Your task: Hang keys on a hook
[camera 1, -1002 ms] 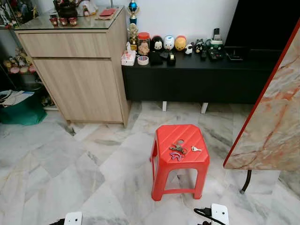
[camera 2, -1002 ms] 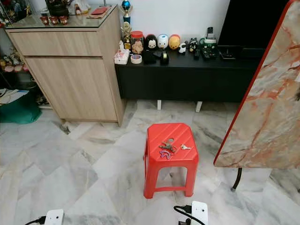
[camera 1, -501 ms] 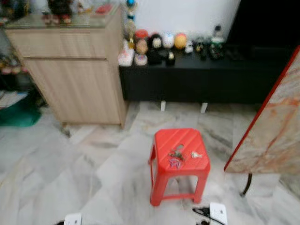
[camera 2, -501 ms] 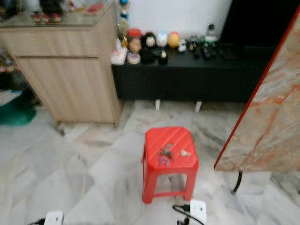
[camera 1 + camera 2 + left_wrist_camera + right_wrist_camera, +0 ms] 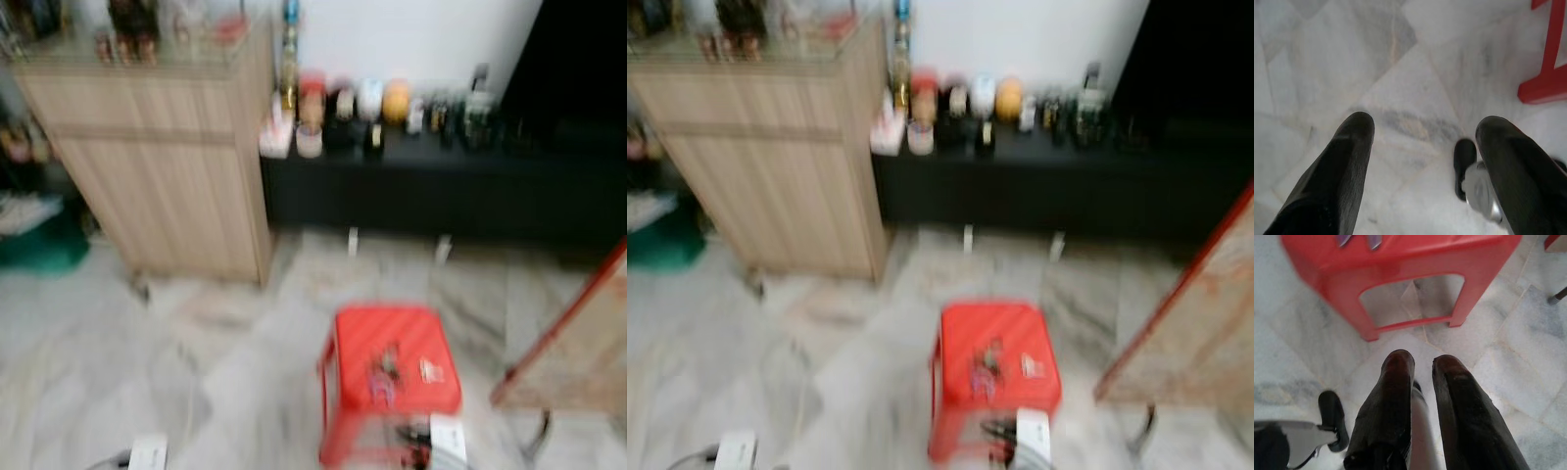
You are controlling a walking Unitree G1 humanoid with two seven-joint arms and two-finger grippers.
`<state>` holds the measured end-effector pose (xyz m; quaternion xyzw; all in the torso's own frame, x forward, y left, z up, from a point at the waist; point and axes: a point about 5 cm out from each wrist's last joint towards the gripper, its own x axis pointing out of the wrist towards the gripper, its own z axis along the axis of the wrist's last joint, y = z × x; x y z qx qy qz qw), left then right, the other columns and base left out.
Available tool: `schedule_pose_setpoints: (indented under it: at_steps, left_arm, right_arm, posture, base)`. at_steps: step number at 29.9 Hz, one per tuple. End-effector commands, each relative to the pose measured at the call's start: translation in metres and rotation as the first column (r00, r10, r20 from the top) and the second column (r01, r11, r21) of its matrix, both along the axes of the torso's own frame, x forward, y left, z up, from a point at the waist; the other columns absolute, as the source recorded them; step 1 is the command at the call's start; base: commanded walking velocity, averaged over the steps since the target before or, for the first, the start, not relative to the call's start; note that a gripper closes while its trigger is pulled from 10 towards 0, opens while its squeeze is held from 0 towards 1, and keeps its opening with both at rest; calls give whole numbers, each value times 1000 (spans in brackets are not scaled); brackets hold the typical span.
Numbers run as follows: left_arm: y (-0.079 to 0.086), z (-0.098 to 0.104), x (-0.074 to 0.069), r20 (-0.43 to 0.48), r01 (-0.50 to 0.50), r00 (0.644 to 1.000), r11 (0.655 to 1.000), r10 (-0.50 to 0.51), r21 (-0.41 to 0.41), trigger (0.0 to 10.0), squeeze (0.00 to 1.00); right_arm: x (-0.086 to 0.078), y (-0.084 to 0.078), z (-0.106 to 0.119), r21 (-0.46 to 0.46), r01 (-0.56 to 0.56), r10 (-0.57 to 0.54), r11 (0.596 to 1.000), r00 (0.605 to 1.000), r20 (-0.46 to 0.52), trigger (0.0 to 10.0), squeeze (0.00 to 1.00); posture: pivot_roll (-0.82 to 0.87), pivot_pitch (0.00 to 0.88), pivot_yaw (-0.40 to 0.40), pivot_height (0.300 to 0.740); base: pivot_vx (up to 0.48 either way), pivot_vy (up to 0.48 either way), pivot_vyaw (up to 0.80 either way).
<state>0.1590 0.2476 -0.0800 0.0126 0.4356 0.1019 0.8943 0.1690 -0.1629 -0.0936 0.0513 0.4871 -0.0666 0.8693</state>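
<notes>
Keys (image 5: 382, 370): your bunch is lying on top of the red stool (image 5: 353, 338), roughly mid-seat, pretty blurry in the head views. Small loose key (image 5: 430, 370) sits just beside it.
Stool: stands on the marble floor (image 5: 147, 352), in front of the black low cabinet (image 5: 411, 186), with a wooden cupboard (image 5: 167, 166) off to your left.
Left claw (image 5: 1422, 137): fingers spread wide, holding nothing, hanging over the floor near a stool leg (image 5: 1547, 58).
Right claw (image 5: 1422, 364): fingers nearly pressed together, nothing between them, well above the floor just in front of the stool.
Marble tabletop (image 5: 578, 352): tilted slab with a red edge, on your right.
</notes>
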Motion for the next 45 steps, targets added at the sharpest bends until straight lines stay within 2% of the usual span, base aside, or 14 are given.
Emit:
schedule_pose_setpoints:
  at_steps: [1, 8, 22, 34, 39, 41, 44, 45]
  left_arm:
    - [-7, -4, -4, -19, 14, 1000, 1000, -15, -13, 10000, 0]
    - [-8, -6, -9, -25, 16, 1000, 1000, -16, -13, 10000, 0]
    - [-12, -4, -2, -17, 44, 999, 999, -44, 3, 10000, 0]
    - [-10, -4, -5, -12, 37, 999, 999, -37, 6, 10000, 0]
    - [-11, -5, -5, -12, 36, 999, 999, -36, 8, 10000, 0]
    - [-10, -5, -5, -8, 29, 1000, 1000, -29, 7, 10000, 0]
    - [-10, -5, -6, -9, 29, 1000, 1000, -29, 7, 10000, 0]
    - [-9, -5, -7, -8, 25, 1000, 1000, -25, 6, 10000, 0]
  right_arm:
    - [-3, -8, -1, -14, 18, -18, 1000, 1000, -12, 10000, 0]
    - [-4, -8, -1, -15, 17, -17, 1000, 1000, -15, 10000, 0]
    - [-3, -9, -1, -13, 20, -20, 1000, 1000, -10, 10000, 0]
    - [-3, -9, 0, -8, 34, -34, 999, 999, 4, 10000, 0]
    - [2, -10, 3, -29, 37, -35, 999, 997, 70, 10000, 0]
    - [7, -10, 7, -16, 56, -53, 998, 987, 151, 10000, 0]
    - [9, -11, 10, -20, 47, -43, 999, 981, 191, 10000, 0]
    - [12, -11, 13, -12, 41, -37, 999, 969, 244, 10000, 0]
  posture:
    - [2, 0, 15, 740]
    - [2, 0, 14, 740]
    - [3, 0, 13, 740]
    - [2, 0, 12, 740]
    - [8, 0, 11, 740]
    - [2, 0, 11, 740]
    - [1, 0, 10, 740]
    - [-2, 0, 8, 740]
  base:
    - [304, 0, 0]
    - [298, 0, 0]
    - [0, 0, 0]
    - [0, -165, 0]
    - [0, 0, 0]
    - [0, 0, 0]
    - [0, 0, 0]
    - [0, 0, 0]
